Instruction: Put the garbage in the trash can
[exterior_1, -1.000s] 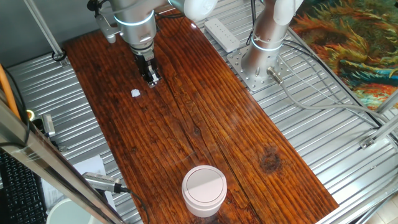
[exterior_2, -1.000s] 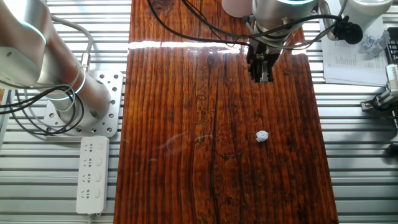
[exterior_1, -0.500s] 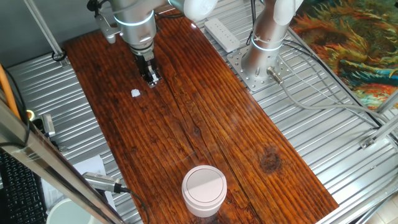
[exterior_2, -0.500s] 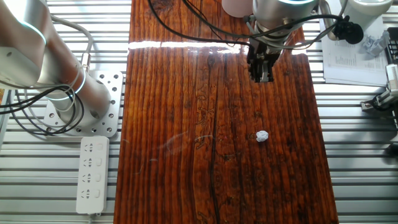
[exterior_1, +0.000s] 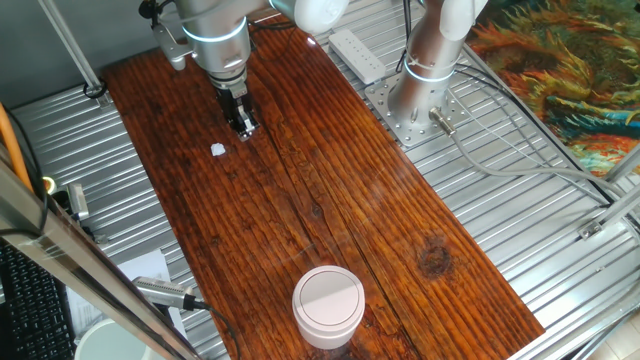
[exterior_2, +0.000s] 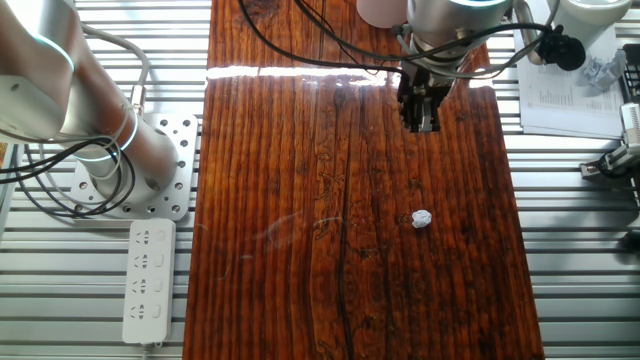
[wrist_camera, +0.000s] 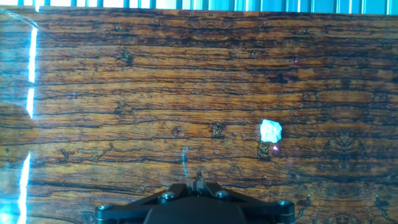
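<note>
The garbage is a tiny white crumpled scrap lying on the wooden board; it also shows in the other fixed view and in the hand view. My gripper hovers above the board a short way from the scrap, not touching it, and also shows in the other fixed view. In the hand view its fingers meet at the bottom centre, shut and empty. The white trash can with its pale lid stands at the board's opposite end, far from the gripper; in the other fixed view only its edge shows at the top.
The arm's base is bolted to the ribbed metal table beside the board. A white power strip lies near it. Papers and devices sit off the board's side. Cables run by the base.
</note>
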